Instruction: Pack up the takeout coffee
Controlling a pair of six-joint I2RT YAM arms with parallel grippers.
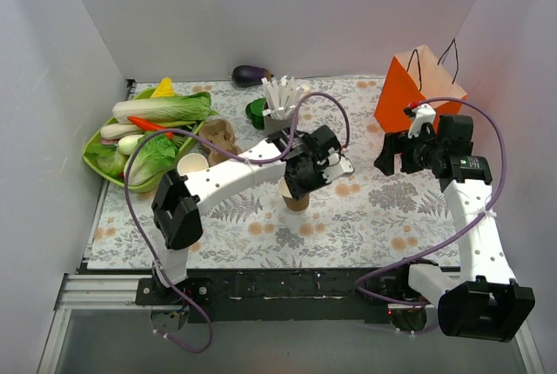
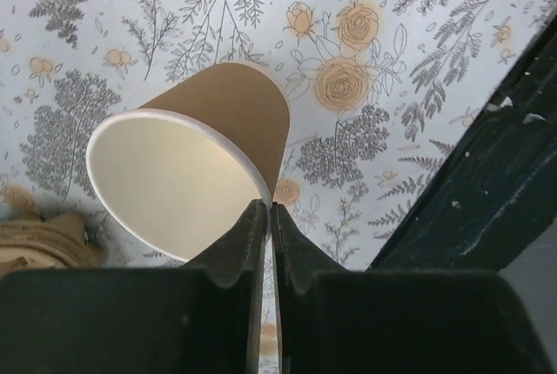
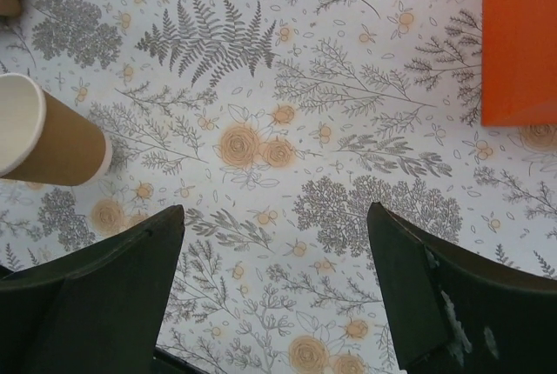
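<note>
A brown kraft-paper cup (image 1: 295, 197) is held up over mid-table, open-topped, its cream inside showing; no black lid is in view. My left gripper (image 1: 301, 176) is over it and shut on its rim. In the left wrist view the two pads (image 2: 268, 207) pinch the white rim of the cup (image 2: 226, 122). The cup also shows at the left edge of the right wrist view (image 3: 61, 148). My right gripper (image 1: 393, 155) is open and empty above bare cloth (image 3: 274, 217), just in front of the orange paper bag (image 1: 418, 87), which also shows in the right wrist view (image 3: 520, 35).
A second open paper cup (image 1: 191, 165) stands beside the brown pulp carrier tray (image 1: 222, 137). A grey cup of white sticks (image 1: 280, 104) is behind my left gripper. A green tray of vegetables (image 1: 97, 162) fills the left side. An eggplant (image 1: 251, 75) lies at the back wall.
</note>
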